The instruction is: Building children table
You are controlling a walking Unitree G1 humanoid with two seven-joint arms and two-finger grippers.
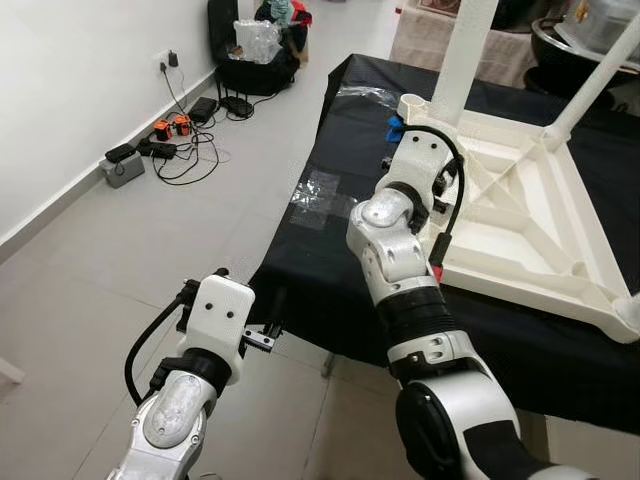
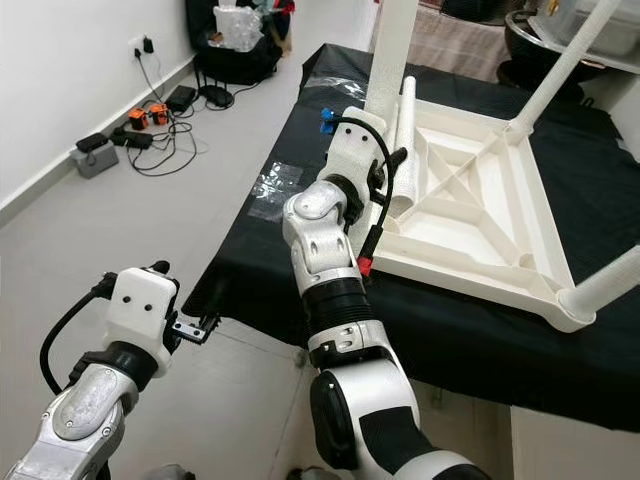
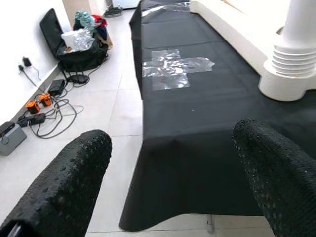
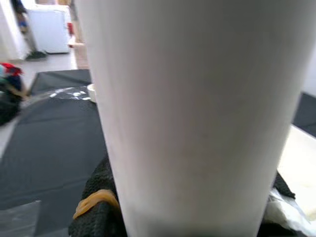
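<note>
I see a black cloth [image 1: 330, 270] with clear tape patches [image 1: 318, 198] on it, cables, orange chargers [image 1: 170, 128] and a grey box [image 1: 122, 168] on the floor by the wall, black bag [image 1: 250, 60] beyond.

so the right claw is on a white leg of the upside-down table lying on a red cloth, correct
Not quite: the cloth is black, not red, as the right eye view shows. The rest holds: the right claw is shut on a white leg of the upside-down table.

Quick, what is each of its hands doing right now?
Left tool: open, holding nothing, near the edge of the black cloth.
Right tool: shut on a white leg.
</note>
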